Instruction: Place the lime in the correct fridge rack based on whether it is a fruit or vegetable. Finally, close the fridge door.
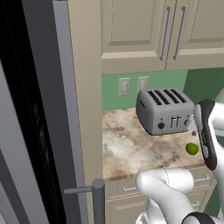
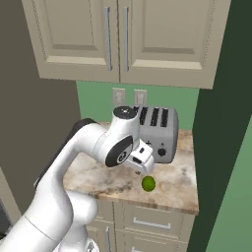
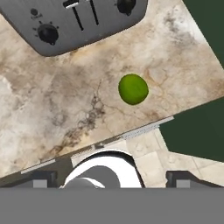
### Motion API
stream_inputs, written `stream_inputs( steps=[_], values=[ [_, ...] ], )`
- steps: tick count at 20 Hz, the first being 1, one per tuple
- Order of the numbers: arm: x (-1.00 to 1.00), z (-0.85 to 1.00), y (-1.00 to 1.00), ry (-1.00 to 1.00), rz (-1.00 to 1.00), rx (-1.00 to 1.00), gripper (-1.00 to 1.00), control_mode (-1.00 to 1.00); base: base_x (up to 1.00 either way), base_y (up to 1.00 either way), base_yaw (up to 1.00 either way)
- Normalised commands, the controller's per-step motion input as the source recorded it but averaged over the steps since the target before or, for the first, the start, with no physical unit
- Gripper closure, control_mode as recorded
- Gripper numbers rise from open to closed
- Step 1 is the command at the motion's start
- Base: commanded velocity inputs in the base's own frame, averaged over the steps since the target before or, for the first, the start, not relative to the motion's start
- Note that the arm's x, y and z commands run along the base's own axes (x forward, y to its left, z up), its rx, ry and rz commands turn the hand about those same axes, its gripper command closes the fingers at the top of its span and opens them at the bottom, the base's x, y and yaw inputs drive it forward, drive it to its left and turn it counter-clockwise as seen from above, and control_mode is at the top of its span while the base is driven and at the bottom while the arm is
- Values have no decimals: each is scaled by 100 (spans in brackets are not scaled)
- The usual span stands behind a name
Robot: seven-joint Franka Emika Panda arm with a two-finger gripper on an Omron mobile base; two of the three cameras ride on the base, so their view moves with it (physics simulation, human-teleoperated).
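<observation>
The lime (image 3: 133, 89) is a small round yellow-green ball lying on the marble counter (image 3: 52, 100) near its front edge, just in front of the toaster. The base views show the lime (image 1: 191, 148) (image 2: 148, 184) close to the counter's right end. My gripper (image 2: 145, 166) hangs a little above and in front of it, pointing down. In the hand view its fingertips (image 3: 43, 178) stand wide apart at the bottom, open and empty, with the lime up and to the right of the gap. The dark fridge (image 1: 26, 131) stands at the far left.
A silver toaster (image 1: 166, 111) (image 2: 157, 133) sits at the back of the counter. Beige wall cabinets (image 2: 123, 39) hang overhead and drawers (image 2: 147, 224) lie below the counter. A dark green wall (image 2: 221, 147) bounds the counter's right end. A grey handle (image 1: 98, 199) rises beside the fridge.
</observation>
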Motion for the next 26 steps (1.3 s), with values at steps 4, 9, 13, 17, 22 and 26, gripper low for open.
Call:
stream_inputs(
  steps=[4, 9, 13, 17, 22, 26],
  values=[
    [56, -31, -42, 10, 2, -9, -100, -100, 0, 0, 0],
    [47, -7, -32, 10, 0, 0, -100, -100, 0, 0, 0],
    [2, -13, -16, 4, 0, 4, -100, -100, 0, 0, 0],
    [0, -29, -5, 9, 0, 0, -100, -100, 0, 0, 0],
    [1, -48, 0, 7, 2, 0, -100, -100, 0, 0, 0],
    [10, -28, -1, 0, 4, 0, -100, -100, 0, 0, 0]
  ],
)
